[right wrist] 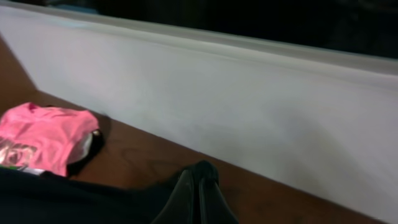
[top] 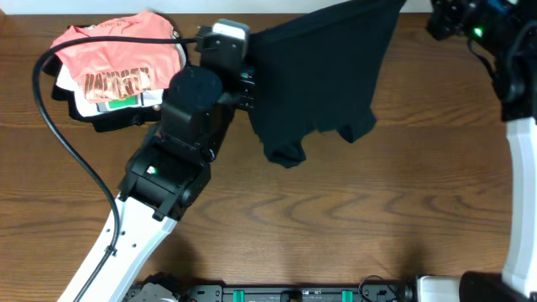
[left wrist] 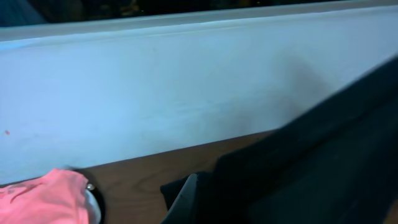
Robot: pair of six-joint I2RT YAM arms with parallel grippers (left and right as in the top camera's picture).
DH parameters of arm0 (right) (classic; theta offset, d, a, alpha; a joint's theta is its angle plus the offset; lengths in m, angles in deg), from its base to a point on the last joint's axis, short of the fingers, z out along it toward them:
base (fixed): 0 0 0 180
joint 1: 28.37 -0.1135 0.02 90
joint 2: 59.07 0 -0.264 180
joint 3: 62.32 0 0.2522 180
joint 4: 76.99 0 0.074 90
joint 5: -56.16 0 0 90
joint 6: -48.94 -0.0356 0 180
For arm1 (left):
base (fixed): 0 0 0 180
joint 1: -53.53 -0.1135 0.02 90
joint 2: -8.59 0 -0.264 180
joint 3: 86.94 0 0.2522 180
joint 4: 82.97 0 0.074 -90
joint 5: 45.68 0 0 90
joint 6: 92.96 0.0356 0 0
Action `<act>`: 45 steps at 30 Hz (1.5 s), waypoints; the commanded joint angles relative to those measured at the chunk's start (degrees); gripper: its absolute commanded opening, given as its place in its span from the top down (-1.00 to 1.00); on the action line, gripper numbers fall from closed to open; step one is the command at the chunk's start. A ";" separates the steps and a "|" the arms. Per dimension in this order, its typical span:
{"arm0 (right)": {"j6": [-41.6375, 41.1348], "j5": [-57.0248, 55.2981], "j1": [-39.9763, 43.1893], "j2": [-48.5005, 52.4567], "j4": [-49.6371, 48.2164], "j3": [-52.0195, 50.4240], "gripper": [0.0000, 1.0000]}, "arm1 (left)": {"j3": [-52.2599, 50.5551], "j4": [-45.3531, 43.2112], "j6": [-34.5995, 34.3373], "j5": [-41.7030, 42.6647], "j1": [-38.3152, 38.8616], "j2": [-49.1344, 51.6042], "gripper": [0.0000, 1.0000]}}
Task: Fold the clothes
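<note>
1. Black shirt (top: 323,75) up off the table (top: 352,226), stretched like a sheet between the two arms at the far side, bottom edge and one sleeve sagging toward the wood.
2. Left gripper (top: 248,84) clamped on the shirt's left edge, fingers pressed tight with cloth pinched between them (same story in the left wrist view, dark finger buried in black fabric).
3. Right gripper (right wrist: 198,190) pinching the opposite corner, fingers squeezed together on a bunch of the same cloth. Hard to pick out from overhead, tucked behind the shirt near the top edge.
4. Pile of other laundry off to the left, pink shirt (top: 117,46) on top of a white garment (top: 81,96), apart from the hanging shirt. Not part of this job, best left alone.
5. Step in hand, best guess: lifting and spreading out before any fold. No fold made yet, so early days.
6. Next move, probably: lower both arms together and drag toward the near side to lay the shirt flat without bunching. Calls for keeping both pinches tight, holding the cloth taut, and steering the left side clear of that pile. Only then a release and a regrip for the first fold.
</note>
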 commanded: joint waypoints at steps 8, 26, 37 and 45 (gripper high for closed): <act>2.49 -7.34 1.68 -4.50 1.05 1.49 0.98 | 1.77 -6.64 0.96 -2.73 -1.09 -1.14 0.88; 2.60 -6.88 1.68 10.25 -29.64 1.49 0.98 | 1.84 -47.54 2.67 -3.13 -10.45 15.98 0.87; 2.43 -5.46 1.68 10.95 -5.20 1.46 0.97 | 1.84 -18.69 -1.03 0.66 -8.92 14.08 0.88; 2.43 -6.56 1.68 10.95 20.94 1.40 0.97 | 1.81 9.18 -2.08 5.68 -5.57 14.19 0.88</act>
